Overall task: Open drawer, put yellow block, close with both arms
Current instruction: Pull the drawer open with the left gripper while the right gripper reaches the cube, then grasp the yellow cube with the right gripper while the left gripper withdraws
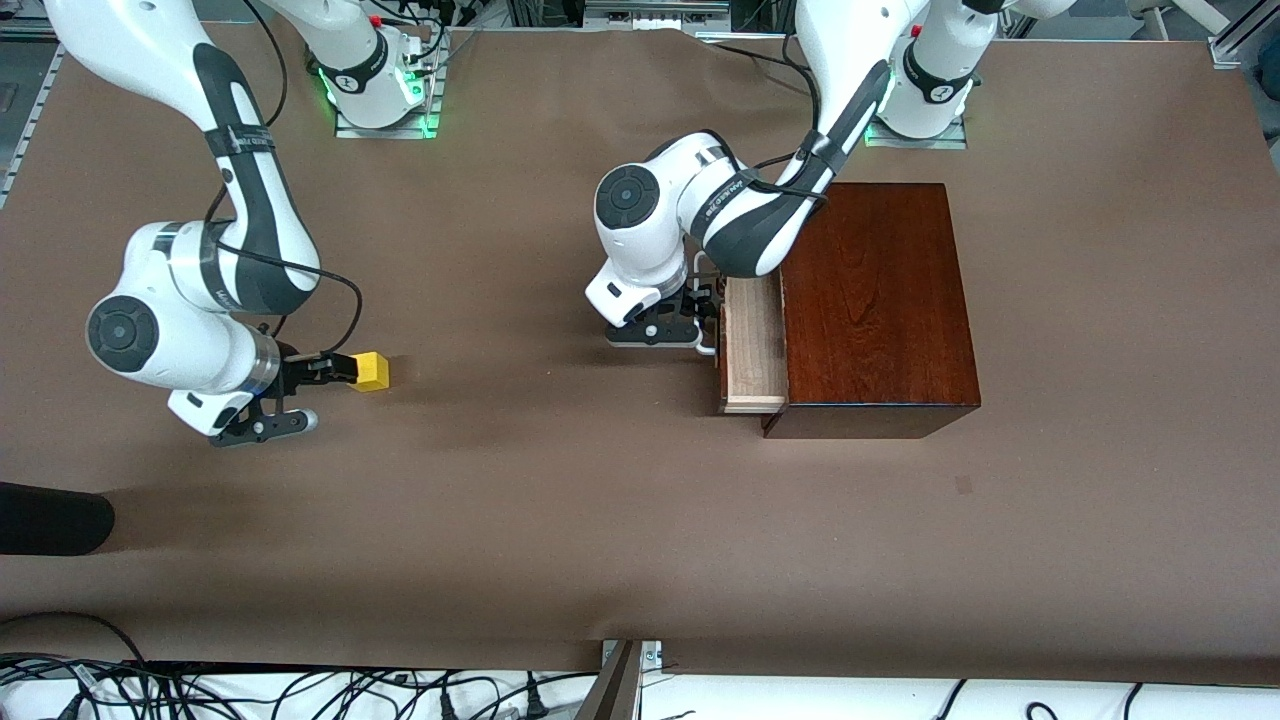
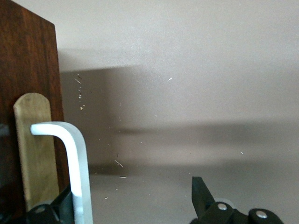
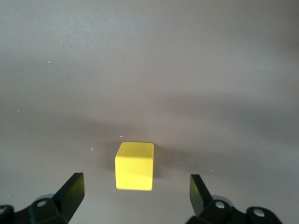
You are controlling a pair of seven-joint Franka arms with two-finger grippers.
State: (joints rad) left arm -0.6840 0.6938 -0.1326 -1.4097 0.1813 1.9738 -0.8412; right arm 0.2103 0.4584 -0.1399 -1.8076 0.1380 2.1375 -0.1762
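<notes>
Right wrist view: yellow block (image 3: pixel 134 166) on bench (image 3: pixel 149 70), centred between wide fingers (image 3: pixel 70 191) of right gripper (image 3: pixel 135 196). Rigid, light, likely smooth; pinch flat side faces. Left gripper (image 2: pixel 135 200) fingers wide astride drawer (image 1: pixel 752 345) handle (image 2: pixel 74 172).

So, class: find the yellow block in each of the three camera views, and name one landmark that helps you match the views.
Front view: the yellow block sits on the table toward the right arm's end, just ahead of the right end effector.
Left wrist view: not in it; only the drawer's white handle and wooden box show.
Right wrist view: the block lies between the open fingertips.
Shared landmark: the brown table cover.
</notes>
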